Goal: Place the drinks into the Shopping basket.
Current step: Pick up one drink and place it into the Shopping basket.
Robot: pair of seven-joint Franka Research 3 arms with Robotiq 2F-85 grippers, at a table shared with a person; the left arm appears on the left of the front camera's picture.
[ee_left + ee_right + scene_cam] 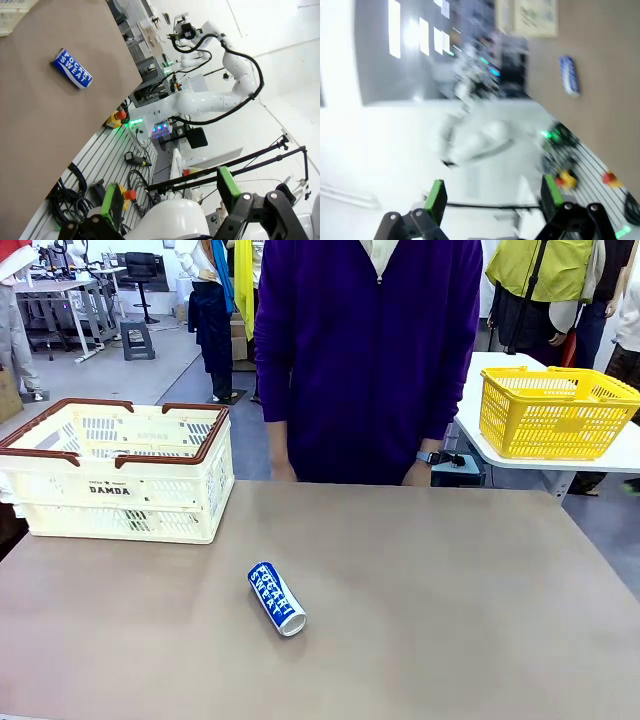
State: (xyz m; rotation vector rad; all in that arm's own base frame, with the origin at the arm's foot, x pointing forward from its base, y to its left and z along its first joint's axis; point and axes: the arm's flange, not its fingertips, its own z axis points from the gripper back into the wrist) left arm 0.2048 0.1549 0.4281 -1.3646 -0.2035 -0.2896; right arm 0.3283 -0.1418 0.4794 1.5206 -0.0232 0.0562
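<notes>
A blue and white drink can point(276, 598) lies on its side near the middle of the brown table. The same can point(72, 69) appears far off in the left wrist view, and as a blurred can point(569, 75) in the right wrist view. The cream Shopping basket point(120, 488) with a brown rim stands at the table's far left, and nothing shows inside it. My left gripper point(170, 197) is open with nothing between its green pads, well away from the can. My right gripper point(493, 197) is open as well, also far from the can.
A person in a purple top point(368, 350) stands at the far edge of the table, hands down behind it. A yellow mesh basket point(554, 412) sits on a white side table at the right. The right wrist view is motion-blurred.
</notes>
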